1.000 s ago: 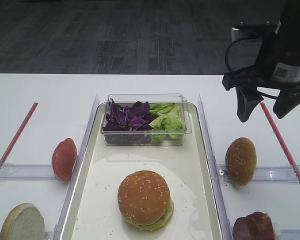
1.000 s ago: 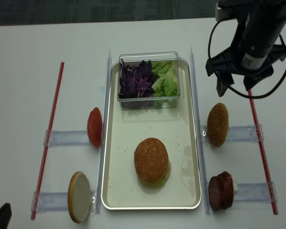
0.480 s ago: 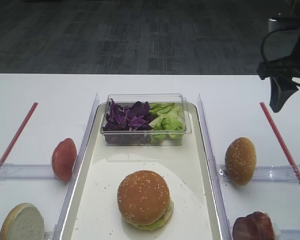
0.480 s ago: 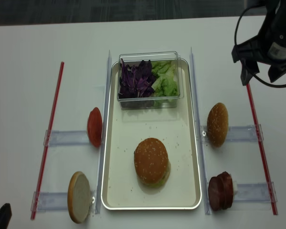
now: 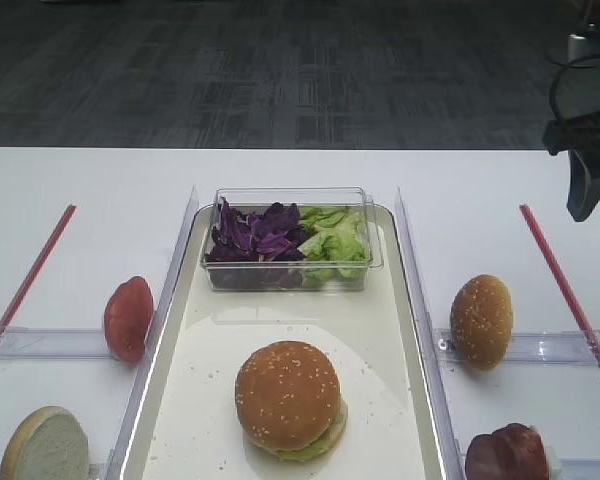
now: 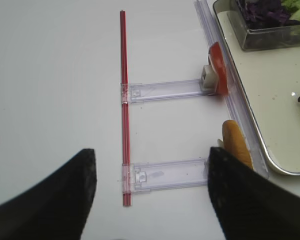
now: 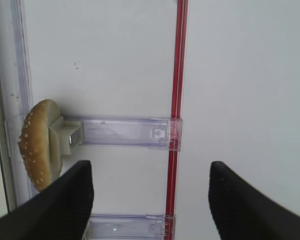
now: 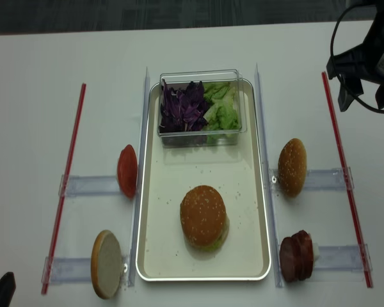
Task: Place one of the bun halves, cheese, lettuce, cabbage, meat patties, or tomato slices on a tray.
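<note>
The cream tray (image 5: 185, 400) (image 8: 160, 243) carries a stacked burger with a sesame bun top (image 5: 287, 393) (image 8: 203, 215). A clear box at its far end holds purple cabbage (image 5: 252, 232) and lettuce (image 5: 335, 238). Another bun half (image 5: 481, 321) (image 7: 37, 142) stands on edge right of the tray, with meat patties (image 5: 507, 452) nearer me. Tomato slices (image 5: 128, 318) (image 6: 217, 75) stand left of the tray. Cheese is out of view. My right gripper (image 5: 592, 198) (image 7: 150, 170) hangs open and empty over the far right. My left gripper (image 6: 151, 155) is open and empty at the near left.
A pale flat-faced bun half (image 5: 45, 444) (image 6: 236, 142) stands at the near left. Clear holder rails (image 5: 540, 347) (image 6: 165, 90) run out from the tray's sides to red strips (image 5: 560, 275) (image 5: 30, 275). Upright clear dividers line both long sides of the tray.
My right gripper has swung from over the right red strip out to the far right edge of the table, staying open. Nothing on the table moved.
</note>
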### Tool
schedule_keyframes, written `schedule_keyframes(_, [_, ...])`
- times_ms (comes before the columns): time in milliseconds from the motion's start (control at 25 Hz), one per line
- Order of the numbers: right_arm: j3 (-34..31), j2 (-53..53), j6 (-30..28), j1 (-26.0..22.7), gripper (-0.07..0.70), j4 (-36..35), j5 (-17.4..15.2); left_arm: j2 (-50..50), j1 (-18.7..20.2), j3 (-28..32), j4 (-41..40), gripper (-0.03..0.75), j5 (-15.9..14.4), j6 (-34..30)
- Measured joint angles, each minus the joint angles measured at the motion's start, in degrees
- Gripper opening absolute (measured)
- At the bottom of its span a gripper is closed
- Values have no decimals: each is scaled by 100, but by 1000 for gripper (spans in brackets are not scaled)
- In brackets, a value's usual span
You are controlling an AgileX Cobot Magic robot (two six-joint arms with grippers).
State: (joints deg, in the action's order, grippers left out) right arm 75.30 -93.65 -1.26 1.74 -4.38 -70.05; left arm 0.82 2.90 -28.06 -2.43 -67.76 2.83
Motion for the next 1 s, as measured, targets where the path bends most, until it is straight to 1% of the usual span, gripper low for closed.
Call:
schedule_keyframes(360, [-104, 390, -42, 0, 512, 97, 0, 0, 0, 0, 0, 440, 0, 0])
schedule_keyframes(720, [-862, 1038, -42, 0, 510, 47, -18, 0, 0, 0, 0, 440, 0, 0])
schedule_keyframes(840, [-1064, 1388, -42, 0, 510, -51, -27, 0, 0, 0, 0, 440, 0, 0])
schedule_keyframes(1000, [-1489, 1897, -42, 0, 509, -62, -27, 0, 0, 0, 0, 440, 0, 0])
